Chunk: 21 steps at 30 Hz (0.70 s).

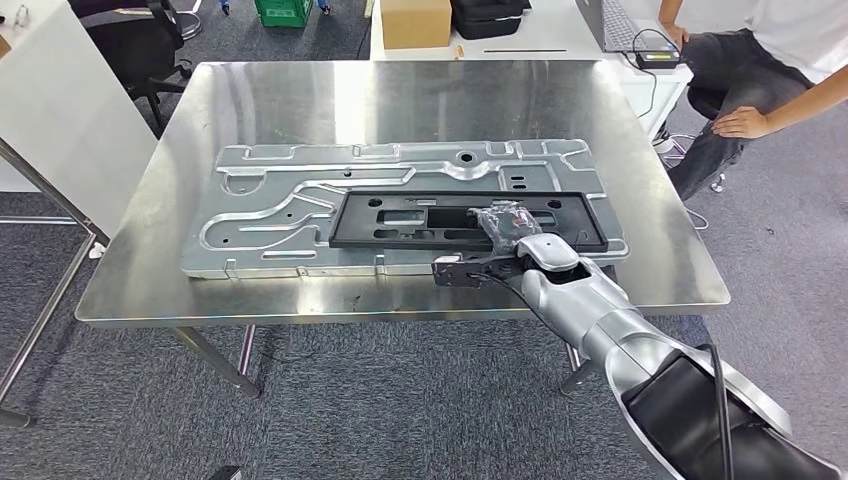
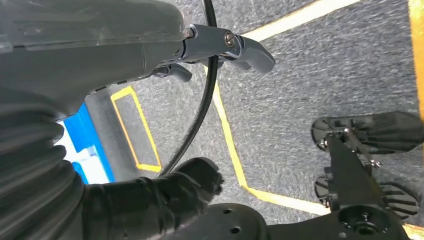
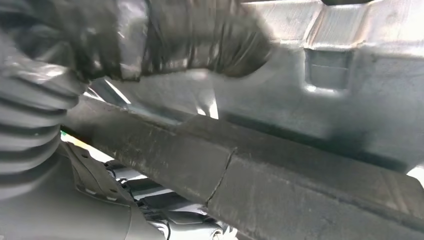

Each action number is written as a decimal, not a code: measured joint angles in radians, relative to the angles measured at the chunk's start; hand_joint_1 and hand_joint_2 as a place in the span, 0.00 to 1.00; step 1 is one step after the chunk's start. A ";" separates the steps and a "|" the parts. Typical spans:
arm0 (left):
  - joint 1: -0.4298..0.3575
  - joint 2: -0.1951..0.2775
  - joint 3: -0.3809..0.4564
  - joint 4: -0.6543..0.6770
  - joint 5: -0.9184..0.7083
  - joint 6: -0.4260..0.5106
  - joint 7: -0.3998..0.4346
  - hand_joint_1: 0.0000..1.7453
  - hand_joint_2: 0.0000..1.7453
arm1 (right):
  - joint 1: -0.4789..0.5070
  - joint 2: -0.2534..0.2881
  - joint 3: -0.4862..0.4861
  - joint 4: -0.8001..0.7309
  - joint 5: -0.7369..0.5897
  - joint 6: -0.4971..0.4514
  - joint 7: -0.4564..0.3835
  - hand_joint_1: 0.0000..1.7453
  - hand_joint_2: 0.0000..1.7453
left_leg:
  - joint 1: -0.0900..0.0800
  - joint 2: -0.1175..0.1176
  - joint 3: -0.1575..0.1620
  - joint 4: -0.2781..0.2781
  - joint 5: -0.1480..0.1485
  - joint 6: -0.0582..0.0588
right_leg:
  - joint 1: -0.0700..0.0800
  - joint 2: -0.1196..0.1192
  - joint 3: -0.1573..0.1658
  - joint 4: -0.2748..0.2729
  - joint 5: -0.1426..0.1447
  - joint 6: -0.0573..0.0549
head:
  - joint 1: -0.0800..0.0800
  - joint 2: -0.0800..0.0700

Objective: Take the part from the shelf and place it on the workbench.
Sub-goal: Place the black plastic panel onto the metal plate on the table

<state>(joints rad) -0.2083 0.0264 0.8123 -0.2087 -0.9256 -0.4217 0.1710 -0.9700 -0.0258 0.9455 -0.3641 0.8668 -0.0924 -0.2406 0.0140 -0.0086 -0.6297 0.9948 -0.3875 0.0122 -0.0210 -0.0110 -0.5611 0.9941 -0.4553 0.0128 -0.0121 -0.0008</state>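
You have the black frame (image 1: 470, 220) lying flat on the big silver stamped plate (image 1: 300, 200), which itself lies on the steel workbench (image 1: 200, 110). The frame sits toward the plate's near right part, its long side running along the plate's front edge.

Your right hand (image 1: 503, 228) reaches in from the lower right and sits on the frame's near rail, about the middle of its length. In the head view the dark fingers (image 1: 512, 218) lie over the frame, but you cannot tell from there whether they clamp the rail or only rest on it. The right wrist view is close and blurred: the dark fingers (image 3: 200, 40) curl above the frame's dark rail (image 3: 280, 185), with the silver plate (image 3: 340, 95) behind — a grip on the rail is not plainly shown, so treat the hold as uncertain.

Your left hand (image 2: 210, 50) hangs low, over grey carpet (image 2: 310, 75) marked with yellow tape lines (image 2: 230, 145). Its grey fingers (image 2: 245, 50) stick out loosely apart, and there is nothing between them.

Beyond the workbench you can see a white table (image 1: 540, 45) with a cardboard box (image 1: 415, 22) and a black case (image 1: 488, 17) on it. A person (image 1: 760, 70) sits at the far right, one hand on a knee. A black office chair (image 1: 130, 45) stands at the far left, and a green crate (image 1: 283, 11) sits on the floor behind.
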 joint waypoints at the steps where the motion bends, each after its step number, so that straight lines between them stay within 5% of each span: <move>1: 0.001 0.000 0.000 0.000 0.003 -0.001 0.005 0.00 0.00 | 0.000 0.001 0.000 0.002 0.004 0.000 0.003 0.00 0.00 | 0.000 0.000 0.000 0.000 0.000 0.000 | 0.000 0.000 0.000 0.000 0.000 0.000 | 0.000 0.000; 11: 0.009 0.003 -0.002 0.000 0.034 0.024 0.010 0.00 0.00 | -0.032 0.012 0.000 0.007 0.156 -0.146 0.135 0.00 0.00 | 0.000 0.000 0.001 0.000 0.001 -0.001 | 0.000 0.000 0.001 0.001 0.000 0.000 | 0.000 0.000; 21: 0.016 0.004 -0.002 0.000 0.050 0.040 0.009 0.00 0.00 | -0.070 0.029 0.000 -0.042 0.218 -0.247 0.180 0.00 0.00 | 0.000 0.000 0.000 0.000 0.001 -0.001 | 0.001 0.000 0.000 0.001 0.000 0.000 | 0.000 0.000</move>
<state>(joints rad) -0.1926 0.0301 0.8106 -0.2087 -0.8756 -0.3820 0.1804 -1.0397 0.0036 0.9457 -0.4057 1.0851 -0.3398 -0.0607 0.0138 -0.0086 -0.6294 0.9948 -0.3869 0.0112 -0.0204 -0.0110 -0.5609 0.9952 -0.4552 0.0128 -0.0122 -0.0008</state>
